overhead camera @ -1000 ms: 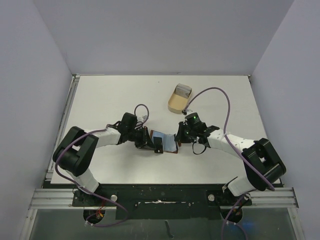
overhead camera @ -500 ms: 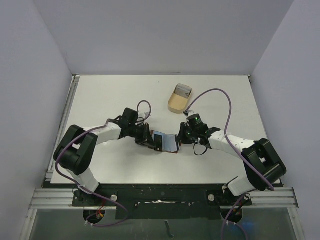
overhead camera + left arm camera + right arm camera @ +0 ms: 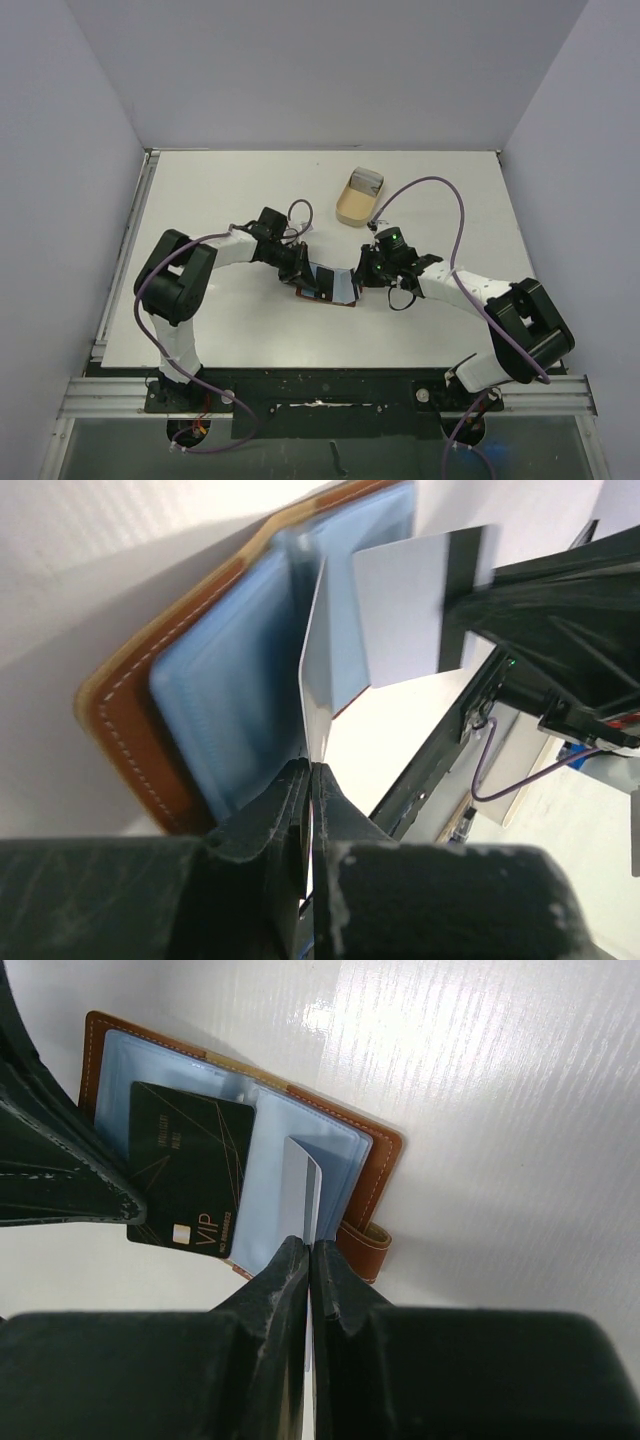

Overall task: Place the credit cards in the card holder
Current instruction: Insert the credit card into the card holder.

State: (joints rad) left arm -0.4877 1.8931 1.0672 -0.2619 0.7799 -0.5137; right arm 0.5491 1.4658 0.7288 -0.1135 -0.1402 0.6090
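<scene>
A dark credit card (image 3: 190,1175) is clamped in the left end effector (image 3: 310,770) and a striped card (image 3: 410,605) in the right end effector (image 3: 312,1250), both at the opened card holder (image 3: 385,1150).

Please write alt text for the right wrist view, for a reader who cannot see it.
The right gripper pinches a pale card edge-on over the open brown card holder with blue sleeves. A black card overlaps its left half.

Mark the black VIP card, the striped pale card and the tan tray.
black VIP card (image 3: 190,1165), right wrist view, centre of its face.
striped pale card (image 3: 405,610), left wrist view, pale area beside the stripe.
tan tray (image 3: 350,208), top external view, bare tan inside.
</scene>
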